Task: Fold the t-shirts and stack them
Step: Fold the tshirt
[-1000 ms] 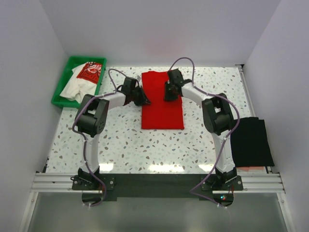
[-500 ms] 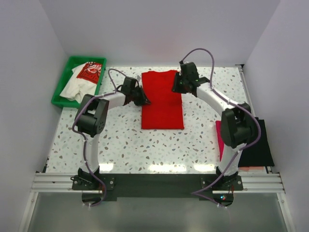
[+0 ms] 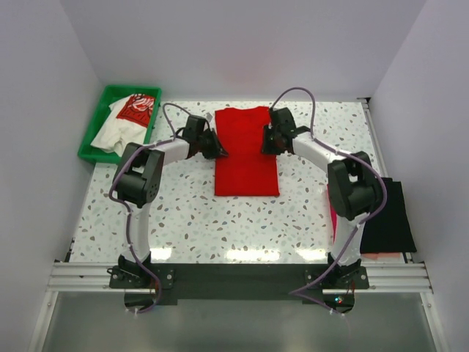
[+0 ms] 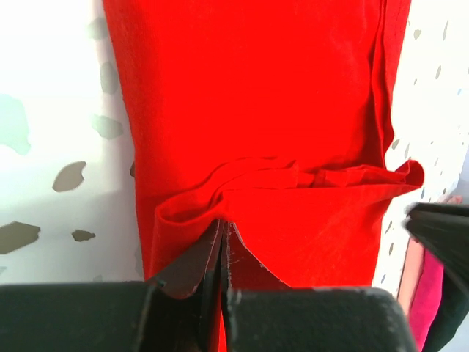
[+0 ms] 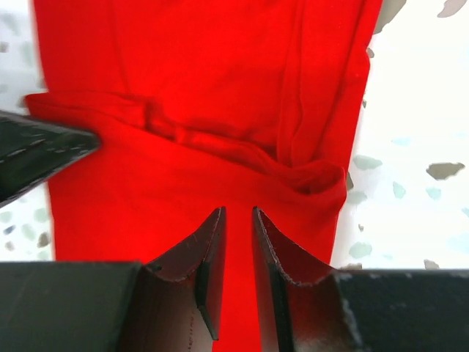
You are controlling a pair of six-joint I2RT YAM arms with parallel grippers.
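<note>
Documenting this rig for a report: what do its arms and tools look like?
The left arm and right arm have white links, black joint housings and looping purple cables. The left tool and right tool are black, each with two flat tapering fingers.

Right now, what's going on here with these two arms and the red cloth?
Two robot arms are folding a red t-shirt on the table. The left claw pinches its left edge, lifting a fold; the right claw hovers over the opposite edge, jaws slightly apart. A white t-shirt waits in the green tray, a folded black t-shirt lies at right.
</note>
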